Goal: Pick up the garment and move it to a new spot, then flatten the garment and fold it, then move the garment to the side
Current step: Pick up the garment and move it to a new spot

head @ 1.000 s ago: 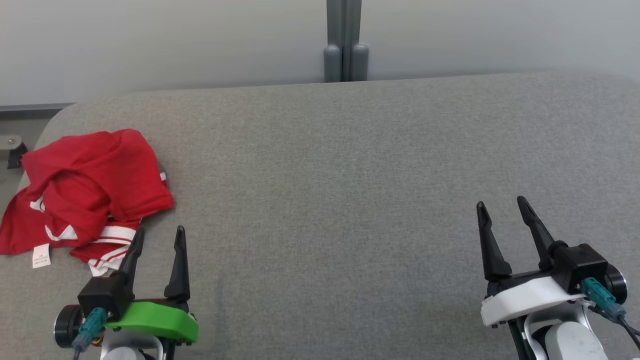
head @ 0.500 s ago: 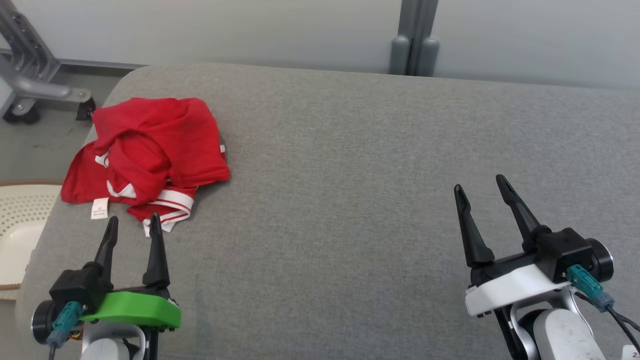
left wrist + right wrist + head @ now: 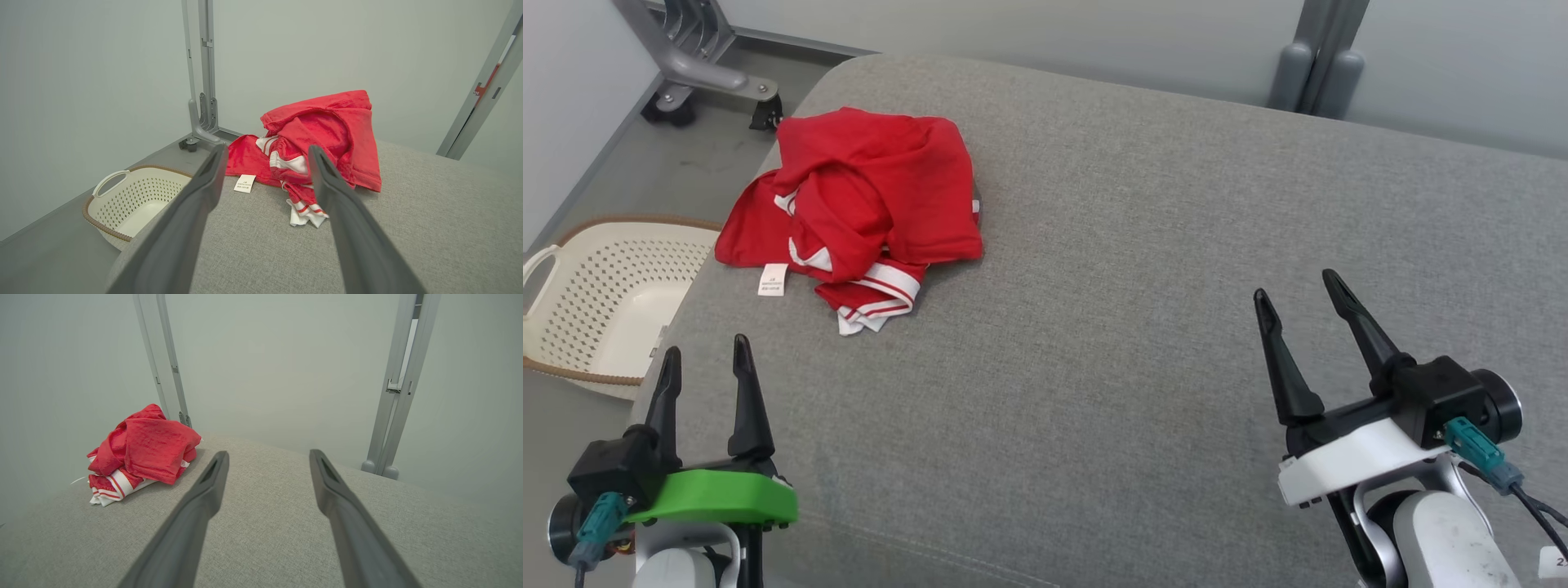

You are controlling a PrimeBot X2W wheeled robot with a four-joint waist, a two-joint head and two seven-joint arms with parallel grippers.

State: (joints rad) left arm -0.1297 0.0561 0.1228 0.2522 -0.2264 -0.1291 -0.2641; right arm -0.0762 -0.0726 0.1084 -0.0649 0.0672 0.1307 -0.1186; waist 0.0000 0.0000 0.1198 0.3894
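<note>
On the far left of the grey padded worktop [image 3: 1143, 269] lies the garment [image 3: 874, 188], a red piece with white striped trim. It is crumpled into a loose heap near the worktop's rounded far-left corner. A small white label [image 3: 772, 279] sticks out from its near left edge and lies flat on the grey surface. A bunched red-and-white striped hem points toward the near side. Nothing touches the garment.

The left gripper [image 3: 706, 346], on its green mount, sits at the near left edge of the worktop with its fingers pointing toward the far side. Its jaws are spread apart and hold nothing. The garment lies well ahead of its fingertips and slightly to the right. From the left wrist view the red heap shows between and beyond the two dark fingers, clear of both.

The right gripper [image 3: 1295, 284], on its white mount, is over the near right part of the worktop, well apart from the garment. Its jaws are likewise released and empty, with bare grey fabric between the fingers.

Left of the worktop, a cream perforated basket [image 3: 572, 318] with a brown rim stands on the floor. Farther off on the left is a grey wheeled metal frame [image 3: 698, 69]. A grey upright post [image 3: 1311, 73] rises behind the worktop's far edge against a pale wall.
</note>
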